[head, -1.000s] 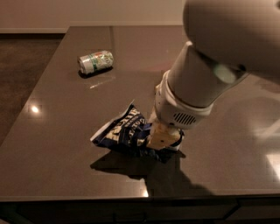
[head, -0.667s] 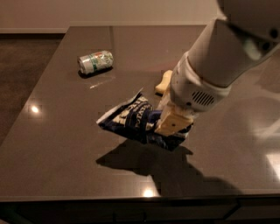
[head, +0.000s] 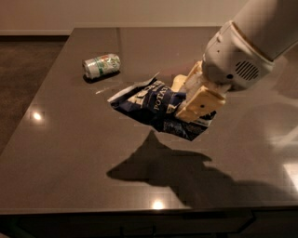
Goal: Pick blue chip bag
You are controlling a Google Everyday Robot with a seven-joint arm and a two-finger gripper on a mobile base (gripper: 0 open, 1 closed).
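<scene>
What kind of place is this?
Probably an office break room or kitchenette: a dark polished counter bearing a soda can lying on its side, with a plain pale wall behind. The gripper, above the counter, holds the blue chip bag.

One gripper [head: 187, 108] at centre right pinching one blue chip bag [head: 148, 103], one soda can [head: 101, 65] lying far left, one sponge [head: 179, 82] peeking behind, one table [head: 70, 153].

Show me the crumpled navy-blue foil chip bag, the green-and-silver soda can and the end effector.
Crumpled navy-blue foil chip bag [head: 148, 103]: camera view, lettered front.
Green-and-silver soda can [head: 101, 65]: camera view, its side.
End effector [head: 185, 106]: camera view, between fingertips clamped on the bag's right end.
</scene>
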